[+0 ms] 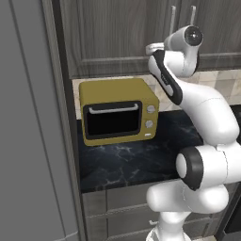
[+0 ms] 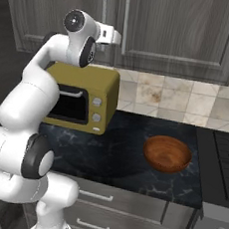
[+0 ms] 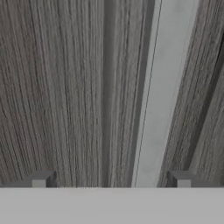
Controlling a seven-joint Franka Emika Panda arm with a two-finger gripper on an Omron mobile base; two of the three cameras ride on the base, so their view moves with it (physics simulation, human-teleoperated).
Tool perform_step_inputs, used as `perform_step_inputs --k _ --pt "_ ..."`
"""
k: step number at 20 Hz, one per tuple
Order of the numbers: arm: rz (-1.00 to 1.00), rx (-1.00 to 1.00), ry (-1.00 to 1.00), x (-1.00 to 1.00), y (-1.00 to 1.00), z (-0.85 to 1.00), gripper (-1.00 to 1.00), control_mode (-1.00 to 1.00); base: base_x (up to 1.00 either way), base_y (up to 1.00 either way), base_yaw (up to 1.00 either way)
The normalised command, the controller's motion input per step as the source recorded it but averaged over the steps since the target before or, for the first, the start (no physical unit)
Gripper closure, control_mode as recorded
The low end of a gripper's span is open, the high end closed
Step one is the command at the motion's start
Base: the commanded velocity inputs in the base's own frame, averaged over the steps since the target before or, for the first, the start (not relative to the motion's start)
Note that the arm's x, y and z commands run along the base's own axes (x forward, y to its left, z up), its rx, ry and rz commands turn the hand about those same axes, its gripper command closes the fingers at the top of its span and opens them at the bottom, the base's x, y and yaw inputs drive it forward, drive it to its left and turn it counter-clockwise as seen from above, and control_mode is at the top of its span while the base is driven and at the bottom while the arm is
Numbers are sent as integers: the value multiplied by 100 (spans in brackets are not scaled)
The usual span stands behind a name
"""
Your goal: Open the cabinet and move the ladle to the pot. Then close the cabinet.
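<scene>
The dark wood-grain cabinet hangs above the counter with both doors shut. Two vertical silver bar handles stand side by side at the doors' meeting edge. My gripper is raised to the bottom of the left handle. In the hand view the door is very close. There the silver handle runs upward between my spread fingertips, nearer the right one, and my gripper is open, holding nothing. The ladle is hidden and the pot is out of view.
A yellow toaster oven sits on the dark marble counter under the cabinet. A reddish-brown wooden bowl lies to its right, and a stove edge beyond. A tall grey panel stands at the left, with grey drawers below.
</scene>
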Motion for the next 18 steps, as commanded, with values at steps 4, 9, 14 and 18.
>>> perform_step_inputs --k 4,9,14,18 --pt "0 0 -4 53 0 -14 -100 -100 0 0 0" --pt "0 0 -7 59 0 -24 100 -100 0 0 0" --pt "2 22 -3 46 0 -10 100 -100 0 0 0" --pt "1 30 0 56 0 0 100 -100 0 0 0"
